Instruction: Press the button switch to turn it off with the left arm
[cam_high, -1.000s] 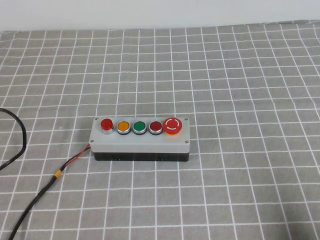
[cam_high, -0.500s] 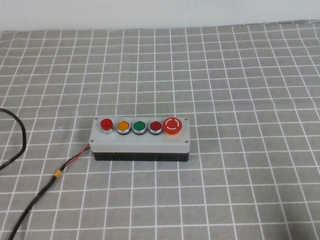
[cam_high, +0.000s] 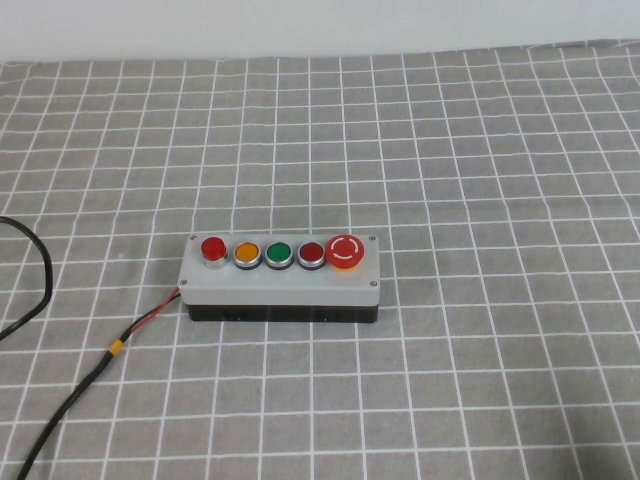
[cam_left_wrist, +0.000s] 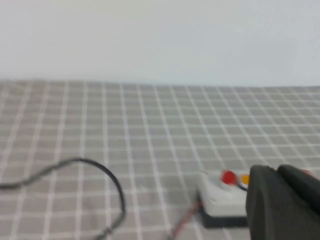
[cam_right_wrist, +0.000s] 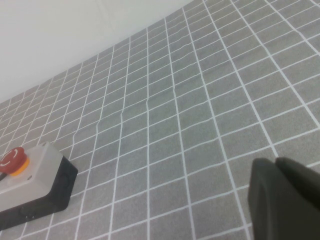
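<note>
Grey checked cloth (cam_high: 480, 150), black cable (cam_high: 40, 290), white wall (cam_high: 300, 25)

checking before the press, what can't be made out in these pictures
- Left gripper: left wrist view, blurred and cut off by the frame corner; open or shut unclear.
- Right gripper: right wrist view, cut off by the corner; same doubt.
- Only the right arm's tip shows in the high view.
- Button switch: lit or off too small to tell.
- Box: right wrist view, cut by the edge, only the mushroom button shows.

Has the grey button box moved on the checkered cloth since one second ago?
No. The grey box sits on the same cloth grid lines; the button switch is unchanged.
</note>
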